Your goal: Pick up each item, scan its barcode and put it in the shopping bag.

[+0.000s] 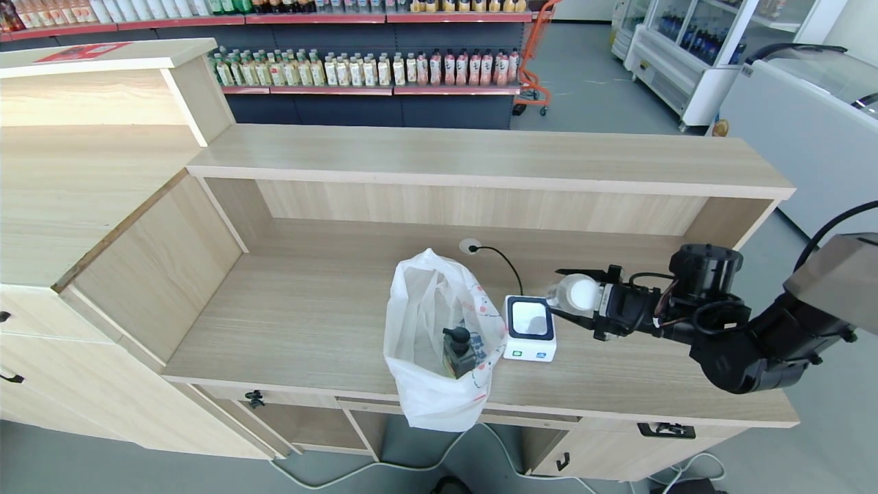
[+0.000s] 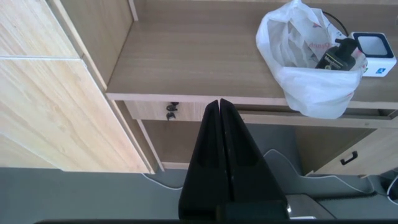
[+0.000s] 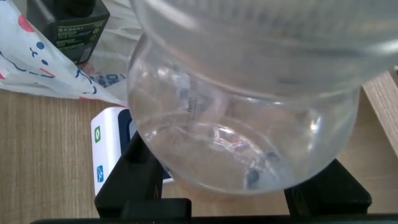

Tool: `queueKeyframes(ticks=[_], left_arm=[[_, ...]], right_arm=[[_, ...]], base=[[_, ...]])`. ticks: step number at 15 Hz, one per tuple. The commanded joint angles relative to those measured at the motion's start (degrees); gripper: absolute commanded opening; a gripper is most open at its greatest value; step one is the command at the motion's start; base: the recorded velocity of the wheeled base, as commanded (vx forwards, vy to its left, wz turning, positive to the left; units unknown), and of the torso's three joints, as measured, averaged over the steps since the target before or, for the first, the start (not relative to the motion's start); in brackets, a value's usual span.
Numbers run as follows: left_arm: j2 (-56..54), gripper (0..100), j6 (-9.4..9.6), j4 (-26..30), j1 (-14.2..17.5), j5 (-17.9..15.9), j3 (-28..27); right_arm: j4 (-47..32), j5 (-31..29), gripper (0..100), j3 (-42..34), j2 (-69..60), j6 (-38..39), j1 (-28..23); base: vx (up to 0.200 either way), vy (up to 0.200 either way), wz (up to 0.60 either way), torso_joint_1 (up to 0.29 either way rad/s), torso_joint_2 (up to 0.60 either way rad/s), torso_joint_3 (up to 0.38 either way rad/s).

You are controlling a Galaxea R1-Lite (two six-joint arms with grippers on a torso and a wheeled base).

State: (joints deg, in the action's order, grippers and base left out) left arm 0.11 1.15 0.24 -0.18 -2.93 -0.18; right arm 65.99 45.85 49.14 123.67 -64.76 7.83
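1. Scan step in hand, by the look of it: right gripper (image 1: 571,293) with fingers closed around a clear bottle (image 1: 577,295), held in the air just over the far right corner of the scanner (image 1: 529,326).
2. Scanner placement: near the front edge of the table (image 1: 309,322), about midway along it, window facing up.
3. Shopping bag (image 1: 425,336): just beside the scanner, mouth open, draped over the same front edge, a dark pump bottle (image 1: 458,350) already inside.
4. Left gripper (image 2: 219,109): fingers pressed flat together, holding nothing, high and outside the table's front edge.
5. Next move, likely: bring the barcode (not discernible here) square to the scanner window, then carry across to the bag's mouth and lower in beside the pump bottle before letting go.
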Motion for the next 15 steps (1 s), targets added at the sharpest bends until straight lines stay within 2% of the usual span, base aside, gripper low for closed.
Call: queueKeyframes(ticks=[1,8,15], left_arm=[[-0.02,0,0.0,0.02,0.01,0.03,0.01],[-0.02,0,0.0,0.02,0.01,0.03,0.01],[-0.02,0,0.0,0.02,0.01,0.03,0.01]], right_arm=[[0.02,0.82,0,0.61,1.13,-0.02,-0.71],[0.11,6.09,0,3.86,4.73,-0.02,-2.9],[0.11,8.56,0,8.16,8.07,0.07,-1.76]], base=[[0.0,0.0,0.0,0.0,0.0,0.0],[0.0,0.0,0.0,0.0,0.0,0.0],[0.0,0.0,0.0,0.0,0.0,0.0]])
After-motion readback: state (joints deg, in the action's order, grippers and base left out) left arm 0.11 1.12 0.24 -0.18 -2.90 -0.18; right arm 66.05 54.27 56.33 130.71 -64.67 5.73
